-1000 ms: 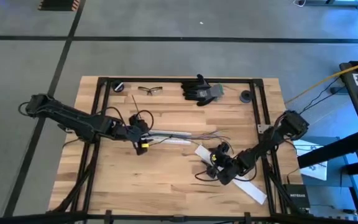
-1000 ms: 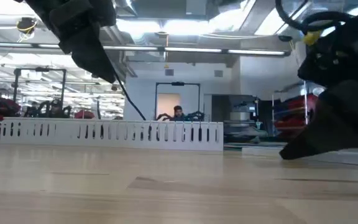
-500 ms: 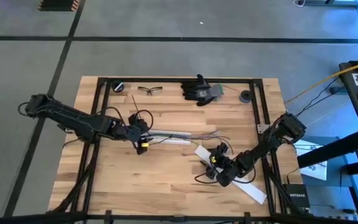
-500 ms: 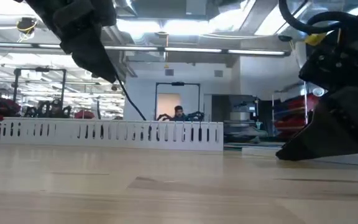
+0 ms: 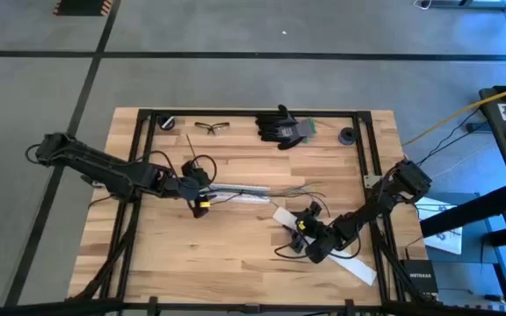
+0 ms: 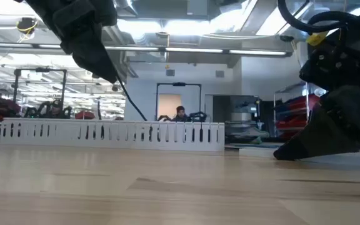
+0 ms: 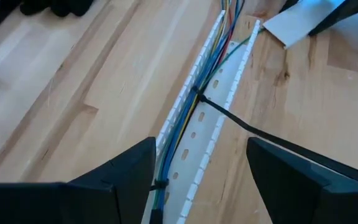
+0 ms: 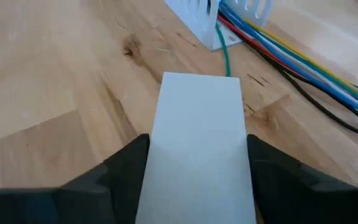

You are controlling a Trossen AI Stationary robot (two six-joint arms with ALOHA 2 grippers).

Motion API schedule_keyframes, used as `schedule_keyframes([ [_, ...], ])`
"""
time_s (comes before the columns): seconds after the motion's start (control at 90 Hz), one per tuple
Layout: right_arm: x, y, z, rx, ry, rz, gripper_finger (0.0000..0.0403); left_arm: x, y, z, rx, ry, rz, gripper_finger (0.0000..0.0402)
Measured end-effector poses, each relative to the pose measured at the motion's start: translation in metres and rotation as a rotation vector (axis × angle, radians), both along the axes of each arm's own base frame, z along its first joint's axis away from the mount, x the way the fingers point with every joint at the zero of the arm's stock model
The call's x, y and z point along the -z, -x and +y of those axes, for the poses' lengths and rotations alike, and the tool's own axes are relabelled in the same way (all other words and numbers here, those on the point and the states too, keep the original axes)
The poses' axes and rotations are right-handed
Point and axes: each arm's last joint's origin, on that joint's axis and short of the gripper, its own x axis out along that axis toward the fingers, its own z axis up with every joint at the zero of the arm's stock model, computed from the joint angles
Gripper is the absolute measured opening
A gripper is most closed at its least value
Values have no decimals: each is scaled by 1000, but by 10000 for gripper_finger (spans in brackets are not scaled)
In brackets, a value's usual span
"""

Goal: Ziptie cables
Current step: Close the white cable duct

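The cables (image 7: 191, 112) run as a bundle of blue, yellow, red, green and black wires along the slotted white channel (image 7: 213, 137) near the middle of the wooden table (image 5: 235, 254), with black zip ties (image 7: 199, 98) cinched round them at two spots; their far ends fan out loose past the channel's end (image 8: 303, 68). The left gripper (image 5: 202, 200) sits over the channel's left end, its fingers (image 7: 123, 174) spread wide on either side of channel and bundle, gripping nothing. The right gripper (image 5: 299, 230) lies low toward the table's front right, its fingers (image 8: 129, 168) parted around a flat white strip (image 8: 197, 143) whose end points at the channel's mouth; whether they press the strip I cannot tell. The front left of the table is bare wood. Along the back edge lie glasses (image 5: 212, 126) and black gloves (image 5: 282, 125), well apart from the arms. Beyond the table, a workshop with racks and a person far off (image 6: 180, 113).
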Motion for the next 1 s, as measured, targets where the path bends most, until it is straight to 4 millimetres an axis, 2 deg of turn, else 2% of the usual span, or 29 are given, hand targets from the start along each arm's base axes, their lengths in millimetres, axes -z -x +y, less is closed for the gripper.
schedule_keyframes([
  [0.189, -1, -2, 1, -19, 50, 9, 237, -2, 0, 0, 0, 1, -2, 237],
  [0.467, -2, -3, 1, -20, 64, 9, 224, -31, -17, -2, 90, -67, -168, 237],
  [0.678, -2, -3, 1, -24, 73, 13, 235, -31, -39, 10, 192, -117, -251, 245],
  [0.878, -2, -4, 1, -29, 82, 15, 233, -27, -69, 29, 239, -89, -212, 289],
  [1.0, -2, -4, 1, -30, 87, 16, 233, -23, -91, 35, 269, -124, -172, 300],
])
